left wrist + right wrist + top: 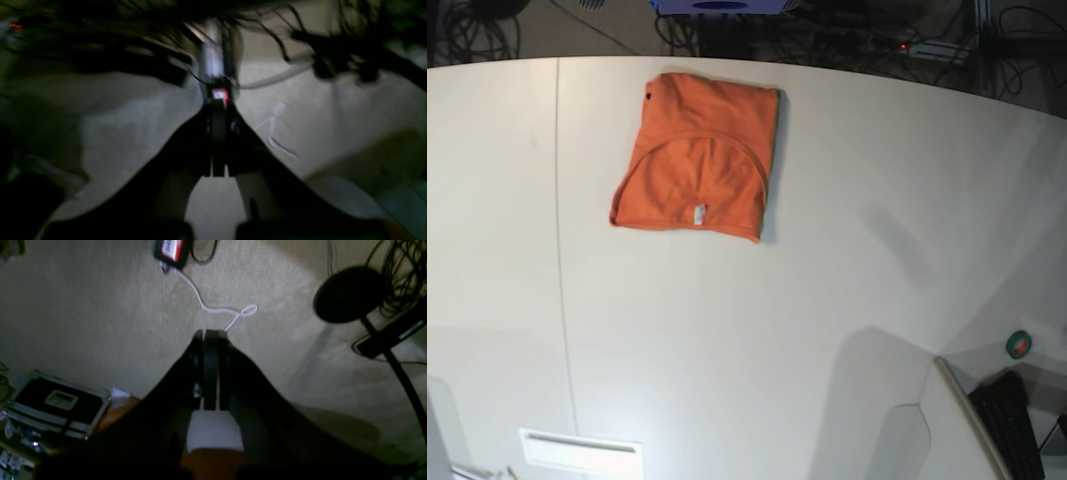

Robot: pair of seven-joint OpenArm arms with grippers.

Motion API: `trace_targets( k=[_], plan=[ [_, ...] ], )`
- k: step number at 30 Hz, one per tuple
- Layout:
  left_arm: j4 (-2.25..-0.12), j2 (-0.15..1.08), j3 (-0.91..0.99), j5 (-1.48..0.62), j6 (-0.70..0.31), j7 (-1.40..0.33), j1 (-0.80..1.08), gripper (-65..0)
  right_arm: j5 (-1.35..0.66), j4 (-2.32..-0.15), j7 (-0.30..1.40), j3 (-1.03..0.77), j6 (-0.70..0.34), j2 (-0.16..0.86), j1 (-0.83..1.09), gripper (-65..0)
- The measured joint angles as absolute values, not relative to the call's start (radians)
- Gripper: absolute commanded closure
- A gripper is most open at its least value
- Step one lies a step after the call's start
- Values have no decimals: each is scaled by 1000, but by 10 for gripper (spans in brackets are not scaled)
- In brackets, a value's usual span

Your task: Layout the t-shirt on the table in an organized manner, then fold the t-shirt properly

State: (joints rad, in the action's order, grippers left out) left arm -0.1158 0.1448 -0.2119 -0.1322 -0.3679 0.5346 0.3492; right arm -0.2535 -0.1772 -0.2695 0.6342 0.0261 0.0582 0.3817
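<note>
the left gripper (218, 100) has its jaws pressed together on nothing, over carpet, and the right gripper (211, 335) is likewise closed and empty above carpet crossed by a white cord (213, 308). the t-shirt (699, 160) lies folded into a compact rectangle, neck tag up, near the far edge of the table (827, 320).

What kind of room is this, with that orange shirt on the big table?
Probably a lab or workshop: a large white table holding a folded orange t-shirt, tangled cables behind it, and an equipment case on the carpet.
</note>
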Motion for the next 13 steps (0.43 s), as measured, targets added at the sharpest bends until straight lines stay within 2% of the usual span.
trace_targets(
  k=[10,13],
  plan=[
    [-76,132,-252,-130,-135,527,380,0,-253,-187,-276,632,26,50,379,0],
    [-76,133,-252,-129,-130,529,350,0,-253,-183,-270,632,25,52,366,0]
  ],
)
